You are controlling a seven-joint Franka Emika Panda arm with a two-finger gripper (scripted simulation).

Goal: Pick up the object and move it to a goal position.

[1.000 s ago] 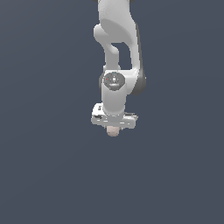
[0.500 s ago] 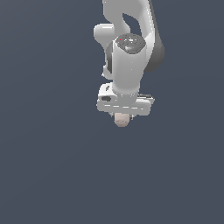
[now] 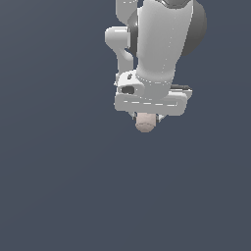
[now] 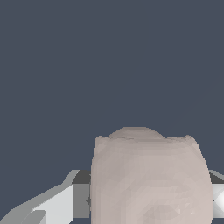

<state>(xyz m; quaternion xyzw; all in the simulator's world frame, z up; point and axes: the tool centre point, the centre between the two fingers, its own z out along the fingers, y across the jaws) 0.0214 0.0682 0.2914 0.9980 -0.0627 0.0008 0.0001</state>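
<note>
The object (image 3: 145, 122) is a small pale beige-pink stubby cylinder. In the exterior view it hangs just under my white gripper (image 3: 146, 117), with its upper part hidden behind the gripper body. The gripper is shut on it and holds it in the air, near the middle of the view. In the wrist view the object (image 4: 148, 179) fills the space between the two fingers (image 4: 52, 208). Its rounded end points away from the camera. No goal marker shows in either view.
The white arm (image 3: 162, 44) comes down from the upper edge of the exterior view. A plain dark grey-blue surface (image 3: 59, 186) fills everything else in both views.
The arm with the object has moved toward the exterior camera and to the exterior view's right. It looks larger now. The object stays held in the gripper.
</note>
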